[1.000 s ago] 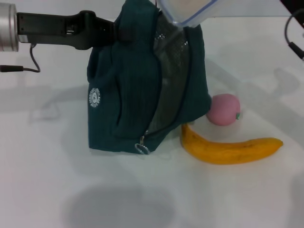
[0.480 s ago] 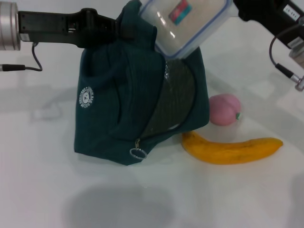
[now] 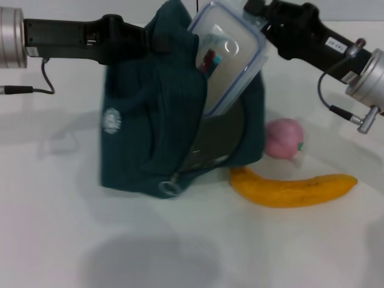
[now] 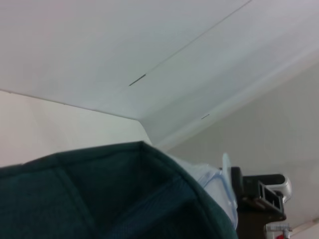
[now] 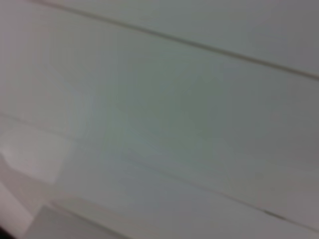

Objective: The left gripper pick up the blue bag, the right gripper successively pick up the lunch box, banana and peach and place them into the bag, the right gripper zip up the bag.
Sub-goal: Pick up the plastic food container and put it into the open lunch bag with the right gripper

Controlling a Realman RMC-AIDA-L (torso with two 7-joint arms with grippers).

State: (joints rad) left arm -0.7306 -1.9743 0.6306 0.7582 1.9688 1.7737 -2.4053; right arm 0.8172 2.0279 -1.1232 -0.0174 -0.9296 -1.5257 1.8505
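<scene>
On the white worktop (image 3: 60, 240), the blue bag (image 3: 150, 132) stands upright, its top edge pinched shut in my left tool (image 3: 157, 41), which reaches in level from the left; my right tool (image 3: 259, 13) comes in from the upper right, clamped on the far end of the lunch box (image 3: 231, 57), which tilts lid-forward with its lower end sunk into the bag's open mouth; the banana (image 3: 294, 189) lies on the worktop just right of the bag's base; the peach (image 3: 283, 138) sits behind the banana, close against the bag's right side.
</scene>
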